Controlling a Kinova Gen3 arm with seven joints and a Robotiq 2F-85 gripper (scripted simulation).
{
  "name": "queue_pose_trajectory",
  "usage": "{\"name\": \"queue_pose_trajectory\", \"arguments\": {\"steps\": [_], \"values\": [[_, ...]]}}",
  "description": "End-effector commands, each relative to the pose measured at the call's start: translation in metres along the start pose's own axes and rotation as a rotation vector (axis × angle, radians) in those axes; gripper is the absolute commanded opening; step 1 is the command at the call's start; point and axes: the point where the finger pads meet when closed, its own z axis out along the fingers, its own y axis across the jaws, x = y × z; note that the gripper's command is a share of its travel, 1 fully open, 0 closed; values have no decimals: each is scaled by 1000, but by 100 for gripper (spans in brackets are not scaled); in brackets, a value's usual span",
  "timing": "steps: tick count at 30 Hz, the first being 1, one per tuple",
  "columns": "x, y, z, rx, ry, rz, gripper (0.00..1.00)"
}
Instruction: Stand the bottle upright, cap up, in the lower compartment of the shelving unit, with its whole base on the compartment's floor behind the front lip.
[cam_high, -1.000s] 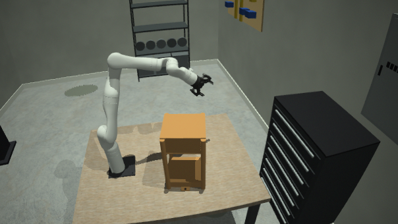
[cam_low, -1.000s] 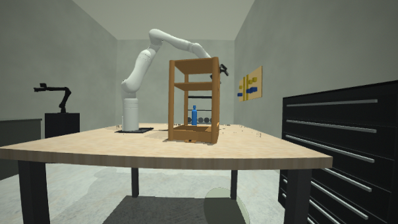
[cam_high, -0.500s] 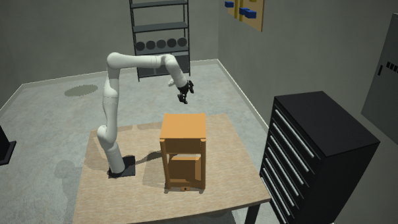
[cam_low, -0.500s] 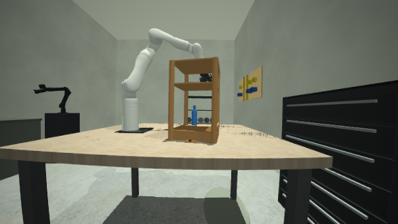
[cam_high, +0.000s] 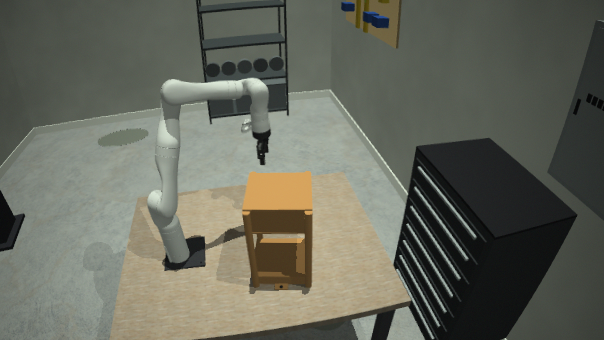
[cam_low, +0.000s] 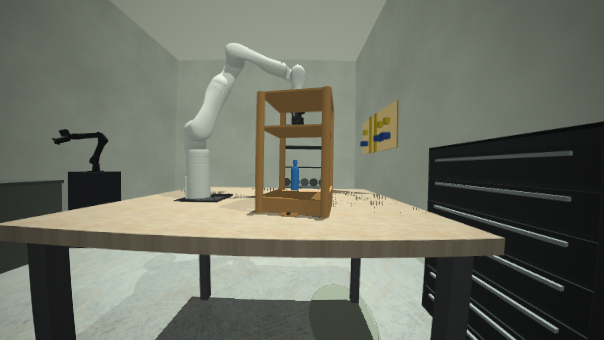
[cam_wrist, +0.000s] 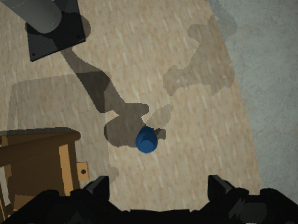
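The blue bottle (cam_wrist: 147, 140) stands upright, cap up, on the wooden table behind the orange shelving unit (cam_high: 279, 230). In the exterior view the bottle (cam_low: 295, 175) shows through the unit's open frame (cam_low: 294, 152). The top view hides it behind the unit. My gripper (cam_high: 262, 159) points straight down, high above the bottle and behind the unit. It also shows through the upper shelf in the exterior view (cam_low: 298, 118). In the wrist view its fingers are open and empty, and the bottle lies just ahead of them, far below. A corner of the unit (cam_wrist: 33, 163) is at the left.
My arm's base (cam_high: 185, 255) sits on the table left of the unit. A black drawer cabinet (cam_high: 480, 230) stands to the right of the table. A dark metal rack (cam_high: 243, 55) stands at the back wall. The table's far edge (cam_wrist: 233, 83) runs right of the bottle.
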Motion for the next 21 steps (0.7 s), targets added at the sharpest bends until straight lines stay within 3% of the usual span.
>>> {"name": "queue_pose_trajectory", "arguments": {"steps": [1, 6, 21], "values": [[6, -4, -2, 21, 14, -31, 100], [12, -10, -4, 46, 32, -64, 100], [12, -11, -4, 47, 33, -66, 100]]}}
